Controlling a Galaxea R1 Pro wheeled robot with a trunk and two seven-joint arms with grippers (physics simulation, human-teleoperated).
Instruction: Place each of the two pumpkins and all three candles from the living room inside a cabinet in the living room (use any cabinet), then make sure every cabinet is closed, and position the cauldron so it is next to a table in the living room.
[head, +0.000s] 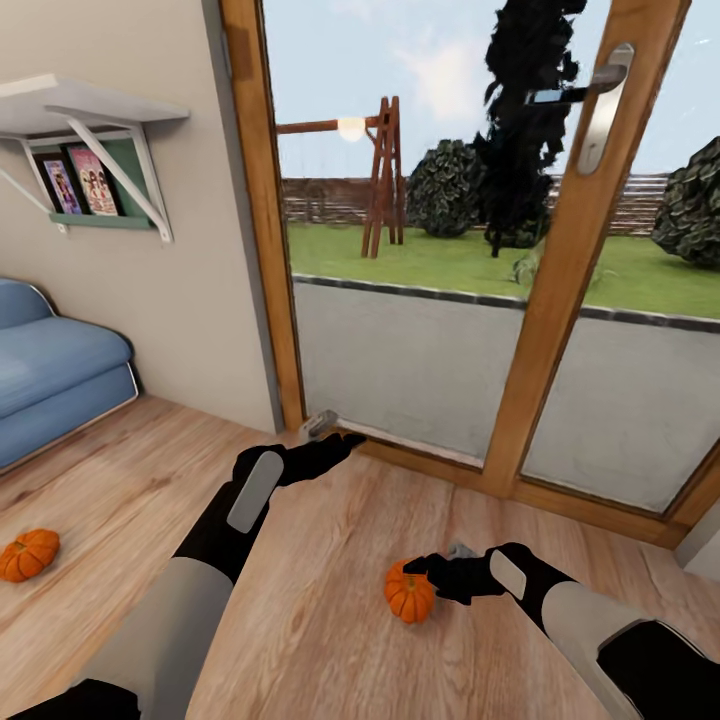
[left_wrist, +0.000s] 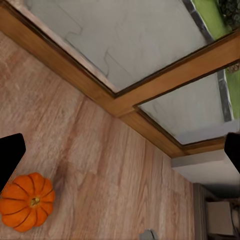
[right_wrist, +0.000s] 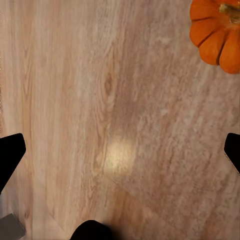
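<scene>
The right gripper (head: 440, 570) hangs open over the wooden floor (head: 330, 620), its fingers spread wide, just beside one pumpkin (head: 410, 592) that sits on the boards near the glass door's wooden frame (head: 560, 300). The left gripper (head: 335, 443), also open, reaches toward the base of that frame. A second pumpkin (head: 28, 554) lies well apart on the floor, near the blue sofa (head: 50, 370).

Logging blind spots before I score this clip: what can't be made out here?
- Near pumpkin: head view, its right side hidden behind the right gripper; whether they touch is unclear.
- Same pumpkin, right wrist view: cut off by the frame corner.
- Far pumpkin: head view, clipped by the edge.
- Pictures under the shelf: too small to read.
- Left gripper: head view, dark fingers merge; opening is unclear there.
</scene>
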